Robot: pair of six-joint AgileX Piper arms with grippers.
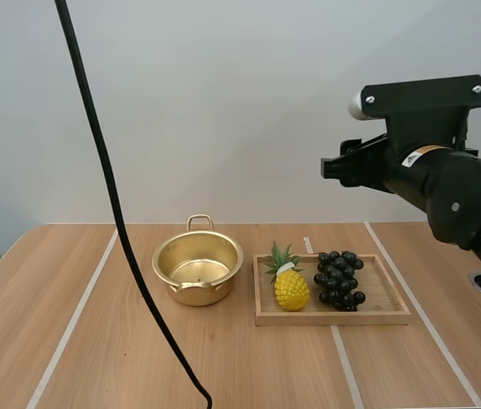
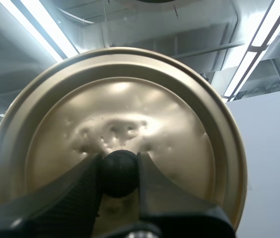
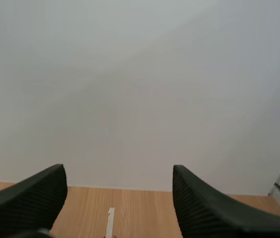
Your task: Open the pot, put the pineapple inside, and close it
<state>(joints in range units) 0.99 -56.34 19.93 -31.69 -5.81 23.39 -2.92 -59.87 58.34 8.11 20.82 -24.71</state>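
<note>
The left pincer (image 2: 119,159) grips the black knob (image 2: 119,176) of one golden lid (image 2: 130,109). The lid's dented face stands just past the fingers, which hide its lower rim. The right pincer (image 3: 117,169) is open, with its two fingers well apart. Well below it, on the table (image 1: 95,341), are one tray (image 1: 390,296), one pineapple (image 1: 292,288), one bunch of grapes (image 1: 339,279) and one pot (image 1: 198,268). The pineapple is small and yellow with a green leaf crown. It stands at the tray's end toward the pot, just beside the dark grapes. The golden pot is uncovered and sits beside the tray, farther from this pincer. The right arm is cut off at the edge.
</note>
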